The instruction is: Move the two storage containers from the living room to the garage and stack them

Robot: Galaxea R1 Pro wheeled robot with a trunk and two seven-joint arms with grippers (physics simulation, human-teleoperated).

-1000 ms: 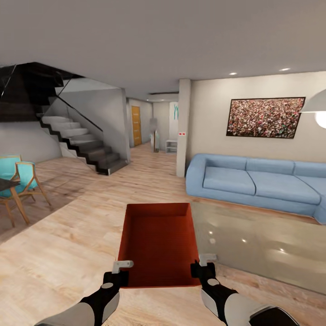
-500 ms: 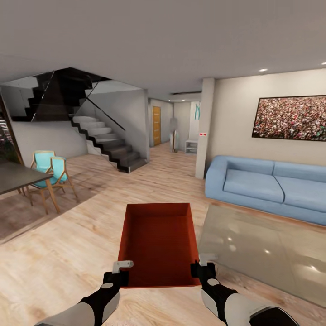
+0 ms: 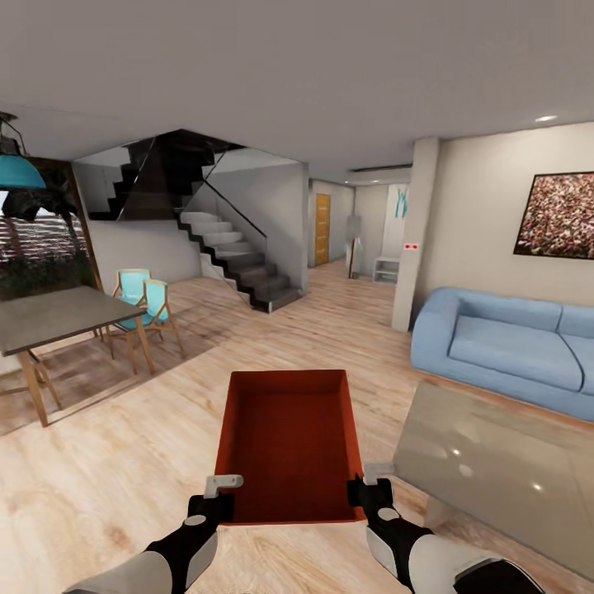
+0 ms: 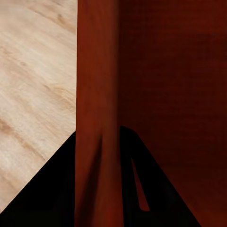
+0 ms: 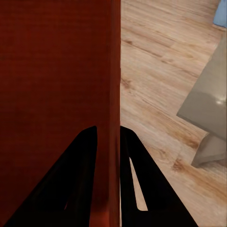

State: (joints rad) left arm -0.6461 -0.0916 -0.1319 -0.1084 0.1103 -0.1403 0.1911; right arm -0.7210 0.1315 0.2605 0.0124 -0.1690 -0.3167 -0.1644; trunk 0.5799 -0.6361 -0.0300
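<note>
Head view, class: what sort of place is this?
Probably an open-plan living room in a house: a blue sofa, a glass coffee table, a staircase and a dining table on wood planks.

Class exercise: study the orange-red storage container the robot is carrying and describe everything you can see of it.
The storage container is an orange-red, open-topped, rectangular bin with thin walls and a flat, empty inside; it looks like plastic. It is held level above the light wood floor, touching nothing else. The left pincer clamps its left wall and the right pincer its right wall, each near the corner closest to the robot. In the wrist views each wall runs between the dark fingers.
</note>
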